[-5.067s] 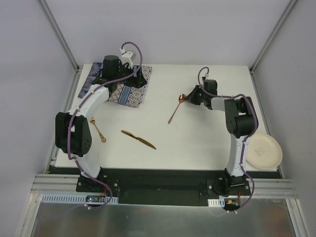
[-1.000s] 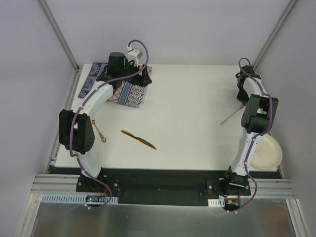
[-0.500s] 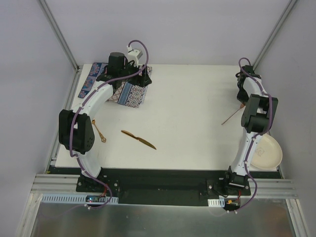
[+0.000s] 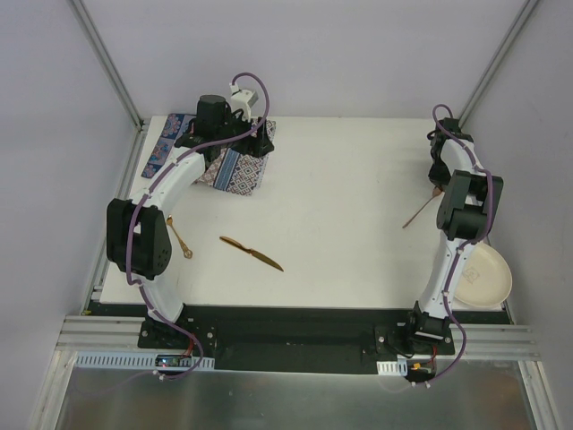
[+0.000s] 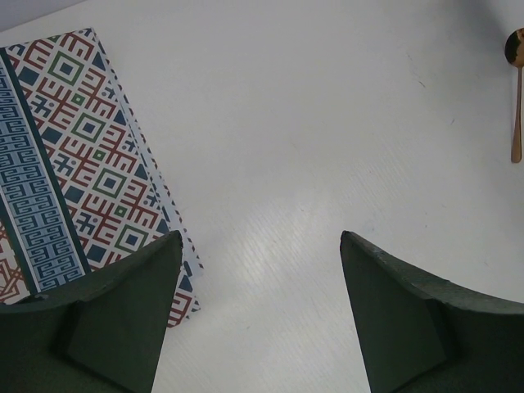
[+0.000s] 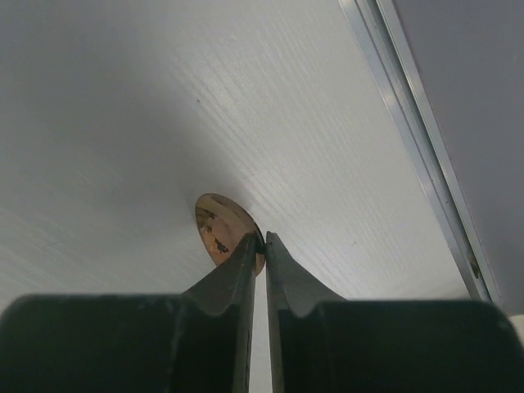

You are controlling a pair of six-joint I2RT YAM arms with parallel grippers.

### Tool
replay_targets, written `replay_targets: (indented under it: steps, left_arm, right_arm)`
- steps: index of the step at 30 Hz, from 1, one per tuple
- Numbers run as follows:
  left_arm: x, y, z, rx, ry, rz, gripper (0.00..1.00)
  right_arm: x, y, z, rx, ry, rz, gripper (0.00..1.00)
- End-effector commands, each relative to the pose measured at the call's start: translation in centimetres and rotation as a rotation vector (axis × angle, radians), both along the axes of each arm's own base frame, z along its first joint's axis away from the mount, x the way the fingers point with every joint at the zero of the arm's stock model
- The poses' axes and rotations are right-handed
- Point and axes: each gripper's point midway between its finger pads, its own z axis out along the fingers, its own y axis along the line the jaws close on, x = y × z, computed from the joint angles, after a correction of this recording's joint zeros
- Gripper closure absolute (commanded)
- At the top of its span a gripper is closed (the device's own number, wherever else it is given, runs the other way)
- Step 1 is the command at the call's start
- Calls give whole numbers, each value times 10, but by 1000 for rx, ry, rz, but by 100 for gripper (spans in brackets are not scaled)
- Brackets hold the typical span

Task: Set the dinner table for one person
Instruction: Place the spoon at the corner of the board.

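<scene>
Blue-and-red cloth placemat [image 4: 235, 168] lies far-left on the white dinner table [image 4: 340, 179]. Left gripper [image 5: 260, 246] hovers over its edge, fingers apart and empty. Small spoon [image 4: 177, 236] and knife [image 4: 252, 253] lie loose mid-left. Right gripper [image 6: 264, 244] is pinched on the spoon [image 6: 219, 223] near the right rail. Likely step: staging cutlery. Next: grip the mat and centre it.

Placemat [image 4: 237, 170] at the table's [image 4: 340, 197] far left corner; 1 small spoon [image 4: 176, 236] by the left edge, knife [image 4: 252, 253] right of it; long spoon [image 4: 416, 213] far right; plate [image 4: 488, 278] near right corner.
</scene>
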Motion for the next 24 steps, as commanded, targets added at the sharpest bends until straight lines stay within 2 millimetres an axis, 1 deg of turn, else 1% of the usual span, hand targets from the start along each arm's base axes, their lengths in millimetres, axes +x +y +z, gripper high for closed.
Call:
replay_targets:
  steps: [1,3,7,8,10,14,17,20,21,23,24]
  left_arm:
    - [2,-3,9,12,-48,-9,23]
    - [3,-2,8,16,-48,-4,23]
    - [3,-1,7,33,-59,-9,23]
    - [3,0,7,34,-60,-8,23]
    - [2,1,6,38,-61,-5,23]
    - [1,2,6,42,-61,-3,23]
    - [1,1,6,38,-61,-5,23]
    - [0,0,7,31,-57,-11,23]
    - [-1,0,8,29,-58,-12,23]
    - [-2,0,9,29,-61,-11,23]
    - [-3,0,8,30,-59,-13,23]
  right_arm:
    - [0,1,5,17,11,11,88]
    - [1,0,3,14,15,15,86]
    - [2,-2,1,6,31,19,86]
    - [5,-2,3,6,24,20,87]
    - [5,-2,1,7,36,22,87]
    - [4,1,6,20,29,16,87]
    - [-2,5,13,38,11,11,85]
    - [-7,10,25,55,-11,18,80]
    - [-7,13,33,65,-29,25,78]
    - [-15,18,35,79,-16,24,77]
    - [-18,21,43,84,-29,29,75]
